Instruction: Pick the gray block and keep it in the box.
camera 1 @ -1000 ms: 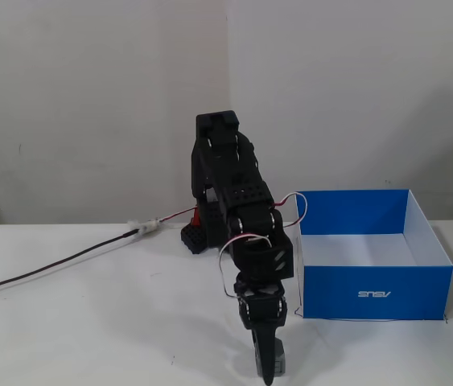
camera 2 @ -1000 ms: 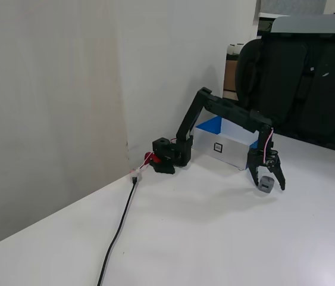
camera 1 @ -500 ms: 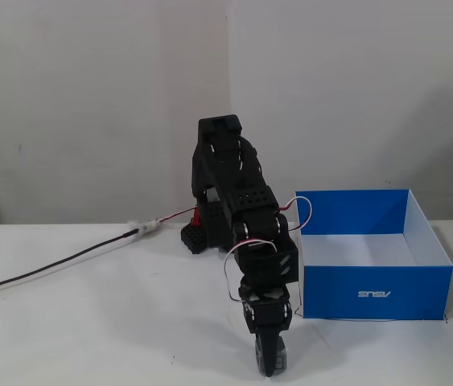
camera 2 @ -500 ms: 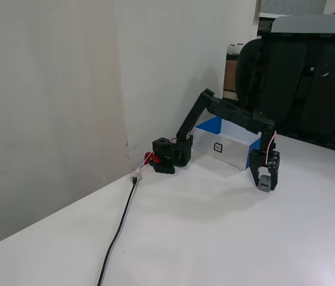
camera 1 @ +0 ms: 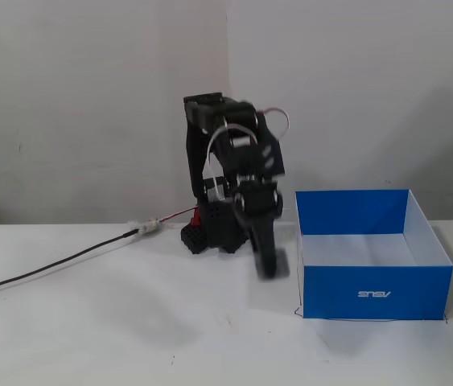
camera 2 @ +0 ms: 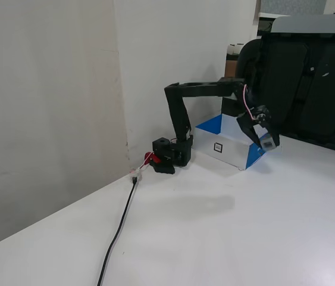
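In a fixed view, the gripper (camera 2: pixel 268 142) hangs at the end of the stretched-out black arm, just in front of the near corner of the box (camera 2: pixel 232 152). It is shut on a small gray block (camera 2: pixel 267 143), held above the table. In the other fixed view, the gripper (camera 1: pixel 267 265) is motion-blurred and points down just left of the blue box (camera 1: pixel 371 293), whose white inside shows nothing in it. The block cannot be made out in that view.
The arm's base (camera 1: pixel 210 233) stands against the wall, and a black cable (camera 1: pixel 65 261) runs from it to the left across the white table. It also shows in the side view (camera 2: pixel 119 226). Dark chairs (camera 2: pixel 310 83) stand behind the box.
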Robot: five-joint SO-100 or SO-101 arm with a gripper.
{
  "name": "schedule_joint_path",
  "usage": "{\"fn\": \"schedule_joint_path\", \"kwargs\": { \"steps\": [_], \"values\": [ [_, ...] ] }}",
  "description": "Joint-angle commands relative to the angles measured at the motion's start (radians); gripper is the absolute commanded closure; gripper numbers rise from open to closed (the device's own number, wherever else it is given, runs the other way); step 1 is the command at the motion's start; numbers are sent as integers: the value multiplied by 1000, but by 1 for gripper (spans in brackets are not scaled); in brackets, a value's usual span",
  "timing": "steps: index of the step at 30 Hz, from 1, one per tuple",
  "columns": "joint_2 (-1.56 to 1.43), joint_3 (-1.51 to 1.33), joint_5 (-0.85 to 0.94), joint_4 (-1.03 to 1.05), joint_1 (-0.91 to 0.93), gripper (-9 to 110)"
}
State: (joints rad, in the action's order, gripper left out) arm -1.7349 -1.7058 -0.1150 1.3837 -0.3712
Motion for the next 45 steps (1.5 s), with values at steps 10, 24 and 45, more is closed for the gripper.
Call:
{"fn": "schedule_joint_path", "kwargs": {
  "steps": [10, 24, 45],
  "values": [
    [-753, -305, 83, -57, -482, 101],
    [-916, -540, 98, -156, -773, 71],
    [-1121, -629, 92, -377, 84, 101]
  ]
}}
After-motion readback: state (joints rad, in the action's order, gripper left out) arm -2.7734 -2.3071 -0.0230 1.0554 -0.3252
